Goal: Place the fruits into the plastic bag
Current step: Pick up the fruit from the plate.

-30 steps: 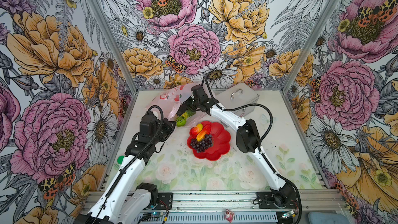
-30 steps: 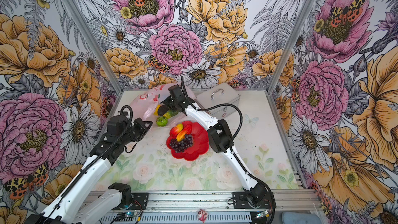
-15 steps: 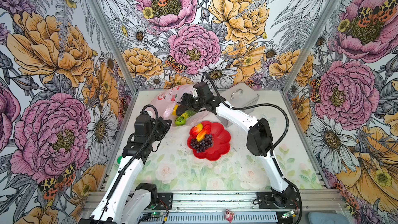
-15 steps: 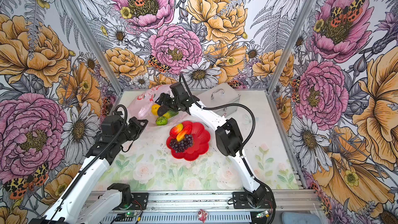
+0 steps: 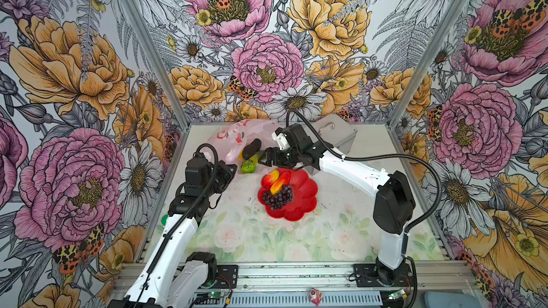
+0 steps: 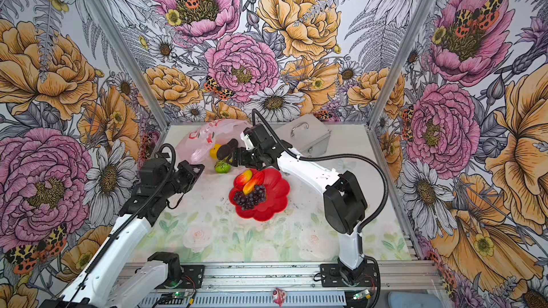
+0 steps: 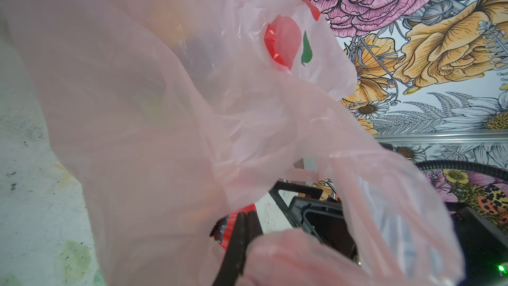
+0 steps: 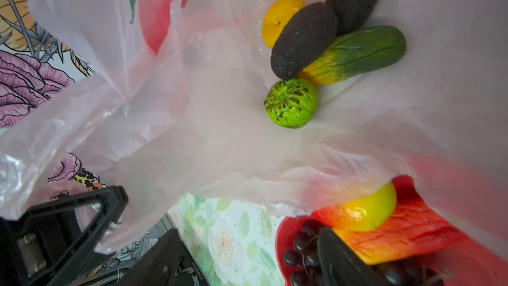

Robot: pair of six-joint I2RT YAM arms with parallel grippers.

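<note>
While two arms worked over a flower-printed table (image 5: 267,241), three fruits lay in the one red, petal-rimmed dish (image 5: 302,202): two glossy red-yellow mangoes (image 5: 280,181) side by side and one bunch of dark purple grapes (image 5: 278,197) touching them on the near side. Left of the dish, the left gripper (image 5: 229,170) was clenched on a fold of the bag (image 5: 234,137), its two black fingers (image 7: 242,243) pressed flat together in the left wrist view with film draped around them. Beyond the dish, the right gripper (image 5: 268,158) hung released, its fingers spread wide with nothing between them. Just past it, four kinds of fruit rested together on the bag's lower film at its open mouth: one round, ridged lime (image 5: 248,167) nearest, one long green-to-orange fruit (image 8: 357,53), two pebbly black avocados, one lying across it, and one smooth lemon (image 6: 214,153) behind. The right wrist view showed two dark oblong shapes there, both avocados. The thin, crinkled, translucent pink bag, printed in red and green, billowed behind them. One silver metal case (image 5: 338,134) with a handle stood at the back.
</note>
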